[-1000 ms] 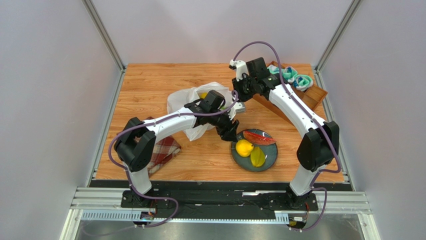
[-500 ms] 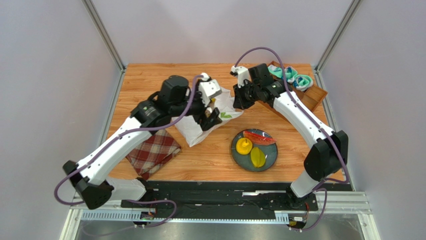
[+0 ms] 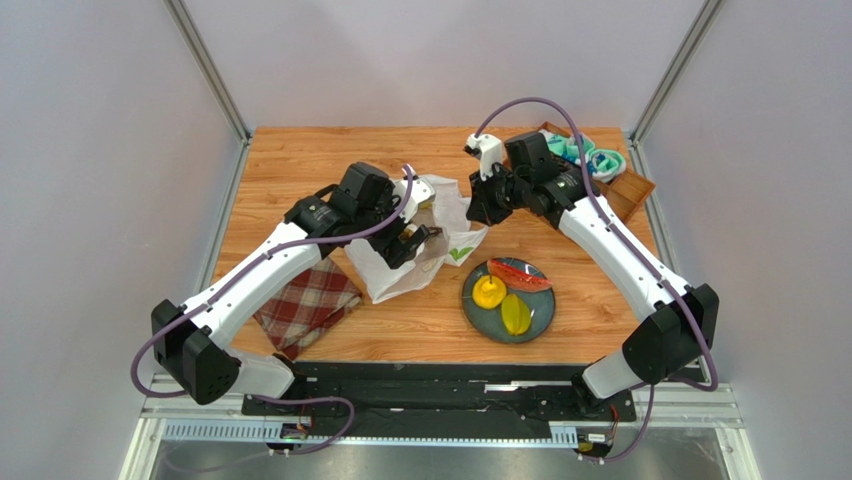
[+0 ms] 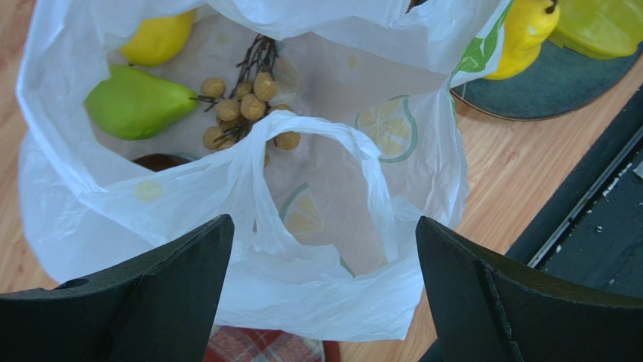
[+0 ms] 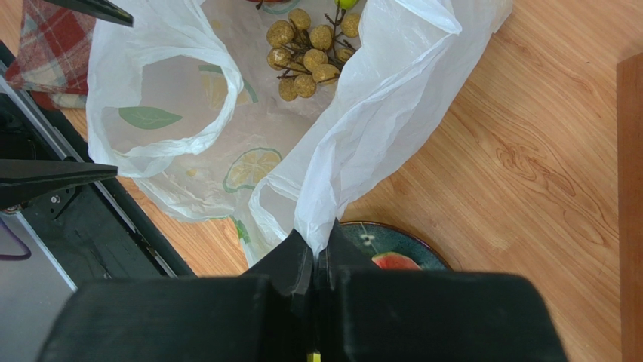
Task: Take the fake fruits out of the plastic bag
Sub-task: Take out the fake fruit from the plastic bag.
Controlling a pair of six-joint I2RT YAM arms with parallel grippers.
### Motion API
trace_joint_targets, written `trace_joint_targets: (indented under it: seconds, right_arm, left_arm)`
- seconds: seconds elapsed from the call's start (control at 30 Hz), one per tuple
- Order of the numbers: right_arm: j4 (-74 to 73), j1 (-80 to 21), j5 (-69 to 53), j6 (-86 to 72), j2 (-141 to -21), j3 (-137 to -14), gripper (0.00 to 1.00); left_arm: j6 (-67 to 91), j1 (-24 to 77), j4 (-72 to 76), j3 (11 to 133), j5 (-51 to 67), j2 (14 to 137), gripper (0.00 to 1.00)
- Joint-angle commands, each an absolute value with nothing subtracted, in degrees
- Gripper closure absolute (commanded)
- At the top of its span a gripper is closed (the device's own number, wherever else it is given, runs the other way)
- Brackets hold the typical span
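Right now my left claw [image 4: 323, 226] stands wide apart with nothing gripped. It is poised over the mouth of the plastic bag [image 4: 324, 302], and one handle loop arches up between its fingers in the wrist view. My right claw [image 5: 313, 247] is pinched together on a fold of the bag's rim and holds that side up off the wooden table [image 3: 300, 160].

The bag sits mid-table between my two arms, and its mouth gapes toward my left wrist. Inside it lie a green pear [image 4: 132, 102] and a rounded yellow fruit [image 4: 155, 38] just beside the pear. A brown longan bunch [image 4: 245, 109] lies in the middle. A dark red fruit [image 4: 158, 161] sits below the pear, mostly hidden by a fold of plastic.

Just beside the bag, toward my right arm's base, is a dark teal plate [image 3: 548, 318]. It carries a red watermelon slice [image 3: 520, 275], a yellow pear-shaped fruit [image 3: 488, 293] and a yellow starfruit [image 3: 516, 314].

A red plaid cloth [image 3: 305, 305] lies on the bag's other side, partly beneath my left arm. At the far right corner a wooden tray [image 3: 630, 190] holds teal rolled socks [image 3: 600, 160].
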State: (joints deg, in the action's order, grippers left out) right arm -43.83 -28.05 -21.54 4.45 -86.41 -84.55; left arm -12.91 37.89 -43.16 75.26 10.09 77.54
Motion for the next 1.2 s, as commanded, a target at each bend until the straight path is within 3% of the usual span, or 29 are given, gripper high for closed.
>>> trace_joint_targets:
  seconds: [0.0,0.13,0.27,0.33,0.37,0.4,0.43,0.47,0.5,0.6,0.77,0.87,0.93,1.03,1.17]
  right_arm:
    - [-41.7,-28.2,-21.3,4.1,-82.3,-84.0,0.99]
    - [-41.7,-28.2,-20.6,4.7,-80.9,-82.9,0.99]
    - [-42.1,-28.1,-20.1,5.4,-80.0,-82.3,0.99]
    - [-42.4,-28.2,-20.0,5.8,-79.9,-82.4,0.99]
    - [-42.8,-28.2,-20.0,5.9,-79.9,-82.4,0.99]
    - [-43.0,-28.2,-19.9,6.3,-79.8,-82.4,0.99]
    - [-43.5,-28.2,-19.8,6.8,-79.7,-82.4,0.99]
    - [-43.7,-28.2,-19.6,7.0,-79.5,-82.5,0.98]
    - [-43.9,-28.1,-19.1,7.5,-79.4,-82.7,0.91]
    - [-45.8,-28.1,-17.7,10.1,-79.2,-86.8,0.61]
    - [-43.2,-30.8,-18.1,9.8,-80.4,-98.9,0.32]
    - [-37.8,-35.9,-20.0,7.9,-82.9,-103.2,0.26]
    - [-36.9,-40.1,-21.4,6.9,-86.5,-104.2,0.29]
    - [-40.5,-44.5,-25.8,5.5,-92.4,-104.2,0.43]
    - [-44.3,-46.1,-21.4,-2.5,-99.0,-103.7,0.66]
  left_arm:
    - [-12.7,38.2,-42.9,74.1,13.1,78.4,0.01]
    - [-14.3,38.2,-47.0,75.2,13.4,84.6,0.09]
    - [-13.1,38.6,-46.4,75.2,16.2,87.4,0.11]
    - [-13.4,39.3,-44.4,74.4,12.4,87.8,0.21]
    - [-14.0,39.5,-44.3,74.7,11.2,88.4,0.31]
    - [-15.4,39.5,-44.8,75.4,8.2,89.0,0.53]
    - [-16.2,39.4,-46.1,76.6,6.9,89.7,0.66]
    - [-17.0,38.6,-46.8,77.2,5.9,89.6,0.88]
    - [-16.6,37.8,-46.9,77.4,5.3,88.7,1.0]
    - [-14.7,33.1,-47.7,77.9,9.4,79.6,1.0]
    - [-11.0,27.9,-48.5,74.9,14.8,67.0,1.0]
    - [-8.0,27.8,-44.9,68.5,15.4,60.4,1.0]
    - [-5.5,27.0,-43.5,66.2,14.6,59.0,1.0]
    - [-0.5,21.6,-42.0,65.8,18.0,58.5,1.0]
    - [1.9,16.9,-44.1,67.7,19.5,57.8,1.0]
